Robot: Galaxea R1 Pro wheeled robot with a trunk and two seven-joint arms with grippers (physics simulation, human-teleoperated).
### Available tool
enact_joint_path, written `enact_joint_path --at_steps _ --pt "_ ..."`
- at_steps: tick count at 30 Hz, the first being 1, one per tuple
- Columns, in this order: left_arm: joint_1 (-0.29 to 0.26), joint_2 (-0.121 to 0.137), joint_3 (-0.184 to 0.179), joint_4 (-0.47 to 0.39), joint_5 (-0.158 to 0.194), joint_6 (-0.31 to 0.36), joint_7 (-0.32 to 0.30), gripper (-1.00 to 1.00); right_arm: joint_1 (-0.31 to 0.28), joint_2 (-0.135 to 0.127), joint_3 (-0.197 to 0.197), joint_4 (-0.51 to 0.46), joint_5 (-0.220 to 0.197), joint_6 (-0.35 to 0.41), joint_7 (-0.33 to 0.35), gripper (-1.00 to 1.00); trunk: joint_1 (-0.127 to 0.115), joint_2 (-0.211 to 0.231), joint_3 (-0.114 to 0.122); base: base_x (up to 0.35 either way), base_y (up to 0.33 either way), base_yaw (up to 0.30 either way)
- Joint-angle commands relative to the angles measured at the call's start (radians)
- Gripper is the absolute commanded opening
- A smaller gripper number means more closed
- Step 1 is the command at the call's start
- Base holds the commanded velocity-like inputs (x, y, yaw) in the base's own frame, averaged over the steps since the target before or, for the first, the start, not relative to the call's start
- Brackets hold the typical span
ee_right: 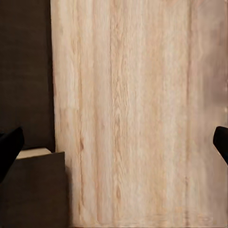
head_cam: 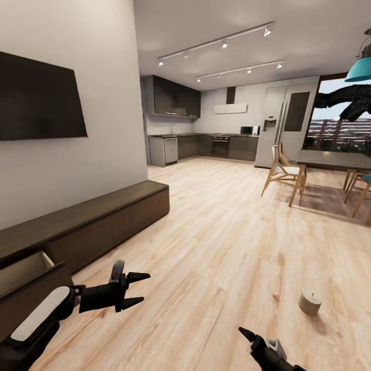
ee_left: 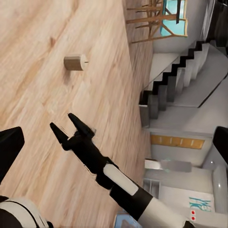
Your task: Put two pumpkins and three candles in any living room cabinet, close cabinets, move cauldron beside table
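On the plank floor (head_cam: 221, 242) of the living room, at about four o'clock in the head view, one candle (head_cam: 309, 302) stands upright by itself, well apart from both arms. It is a short cream cylinder with a small wick on top. The left wrist view catches it too (ee_left: 74, 62), beyond the right gripper (ee_left: 70, 126).

The cabinet (head_cam: 103, 219) runs along the wall from nine o'clock down to seven o'clock, under the black television (head_cam: 38, 98). One drawer (head_cam: 23, 270) at its near end is pulled out, and the pale inside is visible (I think it is left open so that things can be dropped in without another pull).

The left gripper (head_cam: 139, 288) hovers at seven o'clock, just beside this open drawer; its jaws are spread apart and hold nothing. The right gripper (head_cam: 246, 334), low at five o'clock, also carries nothing, and in the left wrist view its jaws are parted.

My judgement is that the robot is between two steps: the candle on the floor is the next thing to fetch, and the right arm is nearer to it. The base probably must turn or come closer first, because the candle is low and far.
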Motion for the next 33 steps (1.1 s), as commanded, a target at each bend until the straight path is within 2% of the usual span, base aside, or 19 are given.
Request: enact_joint_path --at_steps 1,2,3,6,7,8,9,10,11,12,13,15,17,19,23,27,29,32,33 --pt "-0.001 0.002 -0.001 -0.001 0.010 0.000 0.009 1.00 -0.003 -0.020 0.006 -0.004 -0.011 0.048 -0.080 1.00 0.000 0.000 -0.001 0.244 -0.225 0.000" --pt "-0.001 0.002 -0.001 -0.001 0.010 0.000 0.009 1.00 -0.005 -0.047 0.005 -0.037 -0.011 0.095 -0.195 1.00 0.000 0.000 -0.001 0.244 -0.225 0.000" --pt "-0.001 0.002 -0.001 -0.001 0.009 0.000 0.009 1.00 -0.006 -0.059 0.005 -0.083 -0.010 0.118 -0.262 1.00 0.000 0.000 -0.001 0.244 -0.225 0.000" --pt "-0.001 0.001 -0.001 -0.001 0.009 0.000 0.011 1.00 -0.008 -0.076 0.005 -0.303 -0.010 0.162 -0.499 1.00 0.000 0.000 -0.001 0.244 -0.225 0.000" --pt "-0.001 -0.001 -0.001 -0.001 0.009 0.000 0.012 1.00 -0.008 -0.078 0.005 -0.385 -0.010 0.173 -0.607 1.00 0.000 0.000 -0.001 0.244 -0.225 0.000" --pt "-0.001 -0.002 -0.002 -0.002 0.009 -0.001 0.012 1.00 -0.008 -0.080 0.005 -0.502 -0.009 0.181 -0.790 1.00 0.000 0.000 -0.001 0.244 -0.225 0.000" --pt "-0.001 -0.002 -0.002 -0.002 0.009 -0.001 0.012 1.00 -0.009 -0.080 0.005 -0.539 -0.008 0.183 -0.853 1.00 0.000 0.000 -0.001 0.244 -0.225 0.000" --pt "-0.001 -0.003 -0.002 -0.003 0.008 -0.001 0.012 1.00 -0.009 -0.079 0.009 -0.642 -0.004 0.185 -1.031 1.00 0.000 0.000 -0.001 0.244 -0.225 0.000" --pt "-0.001 -0.002 -0.002 -0.003 0.008 -0.001 0.012 1.00 -0.009 -0.078 0.011 -0.675 -0.002 0.186 -1.083 1.00 0.000 0.000 -0.001 0.244 -0.225 0.000" --pt "-0.001 -0.001 -0.002 -0.003 0.008 -0.001 0.012 1.00 -0.009 -0.078 0.012 -0.742 -0.001 0.187 -1.176 1.00 0.000 0.000 -0.001 0.244 -0.225 0.000" --pt "-0.001 0.000 -0.002 -0.003 0.008 -0.001 0.012 1.00 -0.009 -0.078 0.013 -0.822 0.000 0.191 -1.253 1.00 0.000 0.000 -0.001 0.244 -0.225 0.000" --pt "-0.001 0.001 -0.002 -0.003 0.008 -0.002 0.012 1.00 -0.009 -0.078 0.013 -1.004 -0.003 0.198 -1.355 1.00 0.000 0.000 -0.001 0.244 -0.225 0.000" --pt "-0.001 0.001 -0.002 -0.003 0.008 -0.002 0.012 1.00 -0.007 -0.081 0.012 -1.130 -0.009 0.216 -1.405 1.00 0.000 0.000 -0.001 0.244 -0.225 0.000" --pt "-0.001 0.001 -0.002 -0.004 0.008 -0.002 0.012 1.00 -0.006 -0.082 0.012 -1.174 -0.011 0.254 -1.422 1.00 0.000 0.000 -0.001 0.244 -0.225 0.000" --pt "-0.001 0.003 -0.001 -0.005 0.008 -0.001 0.010 1.00 -0.004 -0.080 0.011 -1.216 -0.013 0.319 -1.436 1.00 0.000 0.000 -0.001 0.221 -0.204 0.000" --pt "-0.001 0.004 0.002 -0.006 0.006 -0.002 0.012 1.00 -0.004 -0.080 0.009 -1.220 -0.013 0.329 -1.437 1.00 0.000 0.000 -0.001 0.063 -0.058 0.000" --pt "-0.001 0.003 0.002 -0.006 -0.016 -0.002 0.011 1.00 -0.004 -0.083 0.008 -1.220 -0.014 0.330 -1.437 1.00 0.000 0.000 -0.001 0.015 -0.014 0.000" --pt "-0.001 -0.002 0.005 -0.006 -0.075 -0.002 0.009 1.00 -0.004 -0.085 0.007 -1.219 -0.018 0.329 -1.433 1.00 0.000 0.000 -0.001 0.005 -0.005 -0.043" --pt "-0.001 -0.002 0.006 -0.006 -0.083 -0.002 0.009 1.00 -0.004 -0.085 0.007 -1.218 -0.022 0.328 -1.432 1.00 0.000 0.000 -0.001 0.002 -0.001 -0.164"
